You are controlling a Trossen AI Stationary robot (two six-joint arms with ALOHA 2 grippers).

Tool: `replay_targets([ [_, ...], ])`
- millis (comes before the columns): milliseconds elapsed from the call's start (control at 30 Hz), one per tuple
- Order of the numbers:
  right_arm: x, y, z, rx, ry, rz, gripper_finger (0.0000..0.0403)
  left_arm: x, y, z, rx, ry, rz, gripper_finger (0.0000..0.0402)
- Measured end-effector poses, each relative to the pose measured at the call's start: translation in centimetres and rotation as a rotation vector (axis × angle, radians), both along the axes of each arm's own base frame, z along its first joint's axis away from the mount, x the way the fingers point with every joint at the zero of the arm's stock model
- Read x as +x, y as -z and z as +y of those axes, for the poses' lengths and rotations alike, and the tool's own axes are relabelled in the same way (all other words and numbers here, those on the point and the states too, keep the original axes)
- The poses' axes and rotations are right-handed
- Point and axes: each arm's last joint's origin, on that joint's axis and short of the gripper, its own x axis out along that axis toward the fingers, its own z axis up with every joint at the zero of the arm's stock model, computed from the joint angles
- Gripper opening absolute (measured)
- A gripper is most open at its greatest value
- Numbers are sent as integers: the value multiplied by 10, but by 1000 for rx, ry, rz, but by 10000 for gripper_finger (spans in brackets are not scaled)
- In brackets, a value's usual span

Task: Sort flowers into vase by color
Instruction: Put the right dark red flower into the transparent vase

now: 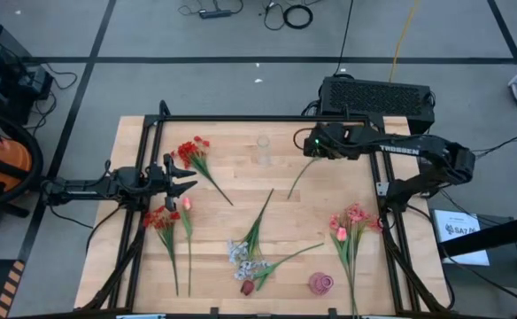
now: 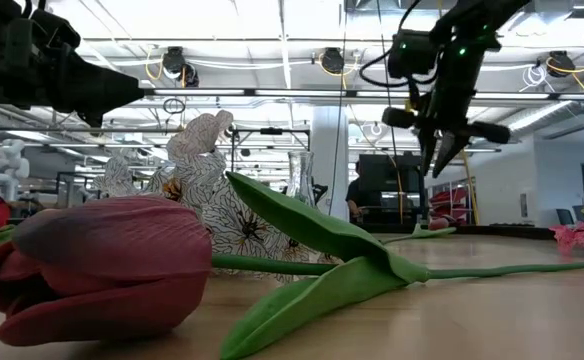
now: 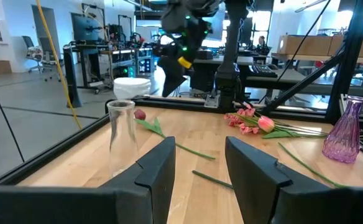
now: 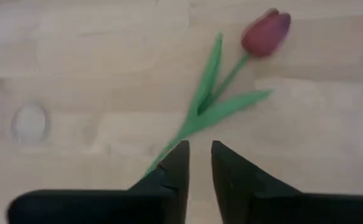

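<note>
The wooden tabletop carries flowers lying in loose groups, and a clear vase stands near its far edge. The right claw hangs over a maroon tulip that lies flat just beside that vase; its fingers stand a little apart and grasp nothing. The stem runs lengthwise away from the claw, bud at the far end. The left claw waits released by the red clusters, clearly farther away.

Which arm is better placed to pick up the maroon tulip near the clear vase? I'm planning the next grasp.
Right. Its gripper hovers over the tulip stem, slightly open; the left gripper waits at the left edge.
</note>
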Motion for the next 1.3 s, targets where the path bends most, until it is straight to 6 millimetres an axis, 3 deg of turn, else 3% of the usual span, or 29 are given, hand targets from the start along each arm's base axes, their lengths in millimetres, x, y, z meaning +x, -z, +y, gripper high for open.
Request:
replay_targets([
  [267,5,17,-26,-5,51,9,142,0,0,0,0,0,0,148],
  [567,8,35,-37,65,88,31,195,0,0,0,0,0,0,148],
  [800,14,53,-41,109,191,30,212,0,0,0,0,0,0,148],
  [1067,21,84,-53,163,288,35,212,0,0,0,0,0,0,148],
  [1300,19,98,-64,199,349,37,208,0,0,0,0,0,0,148],
])
